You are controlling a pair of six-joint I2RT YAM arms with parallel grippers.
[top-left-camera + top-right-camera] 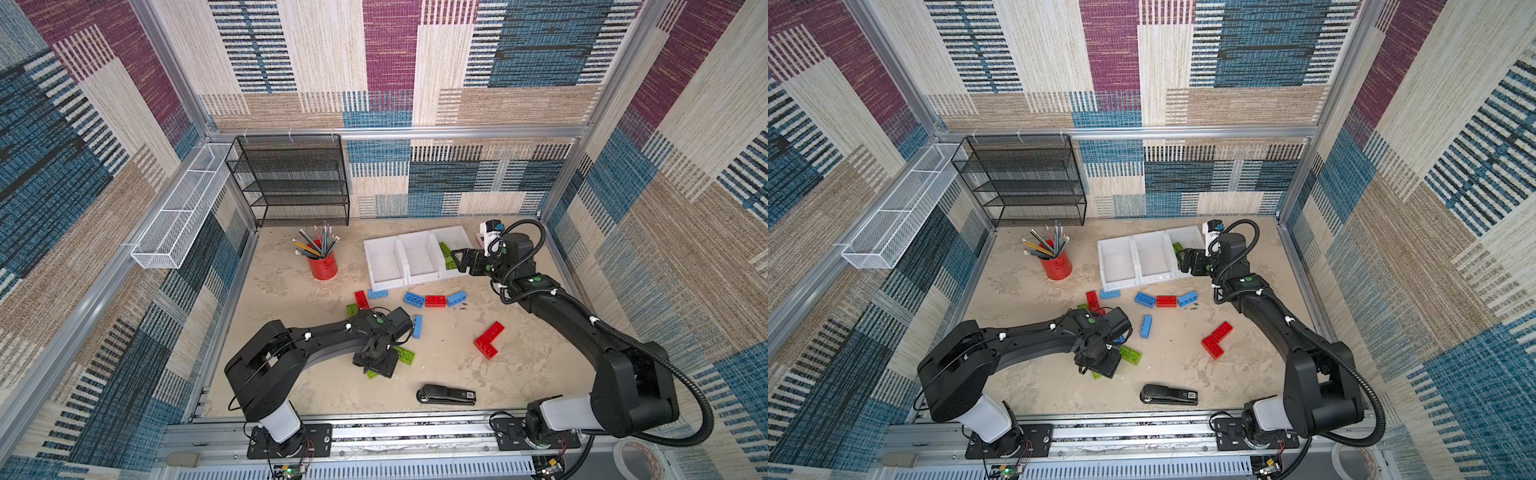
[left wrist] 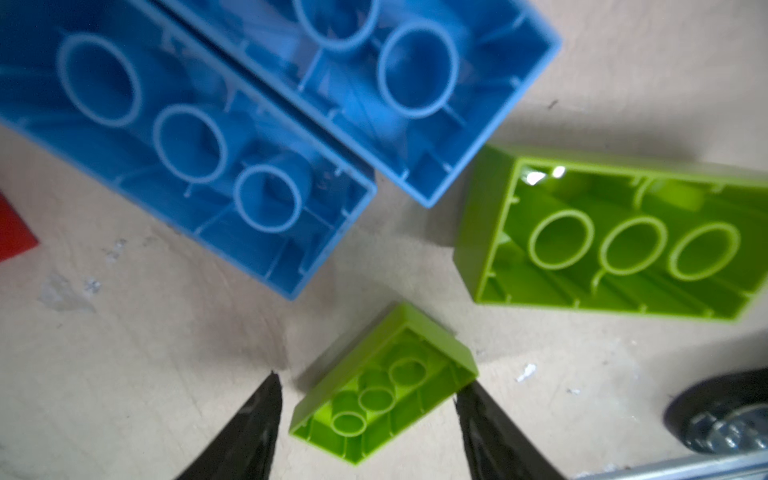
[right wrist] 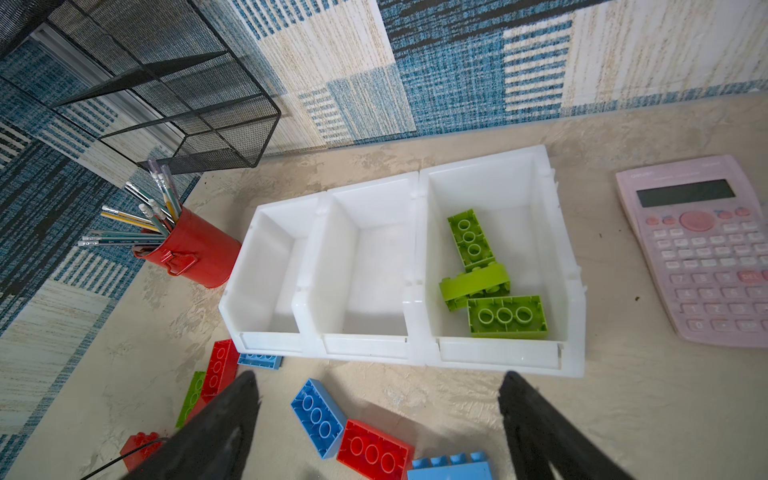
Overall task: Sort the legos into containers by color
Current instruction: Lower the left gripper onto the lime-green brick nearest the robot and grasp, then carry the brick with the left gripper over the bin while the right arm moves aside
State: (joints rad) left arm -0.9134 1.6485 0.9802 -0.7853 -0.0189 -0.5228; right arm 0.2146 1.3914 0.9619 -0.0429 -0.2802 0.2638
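Hardly any writing can be read. The pink calculator (image 3: 702, 249) has a faint line of print above its display, too blurred to make out. The black stapler (image 1: 446, 395), near the front edge of the tabletop, wears a small white label with a dark code square.

The containers (image 3: 365, 347), three white bins joined in a row, sit at the back middle of the tabletop, just beside the calculator. The end bin next to the calculator holds three green legos (image 3: 505, 318).

The right gripper (image 3: 379, 376) hangs by the bins' front wall, its fingers spread wide and holding nothing. In both top views it covers part of that end bin.

The left gripper (image 2: 369, 380) points down toward the front left of the tabletop, fingers spread to either side of a green lego (image 2: 382, 399) lying underside up. One fingertip is at the brick's corner; the other stands off with a gap. Close by lie a second green lego (image 2: 615, 241) and two blue legos (image 2: 199, 145) side by side, also underside up. In both top views the left wrist hides most of the straddled brick.

Loose red and blue legos (image 1: 435, 301) lie between the bins and the stapler. A red pencil cup (image 1: 323, 264) stands toward the back left, in front of a black mesh shelf (image 1: 291, 178).
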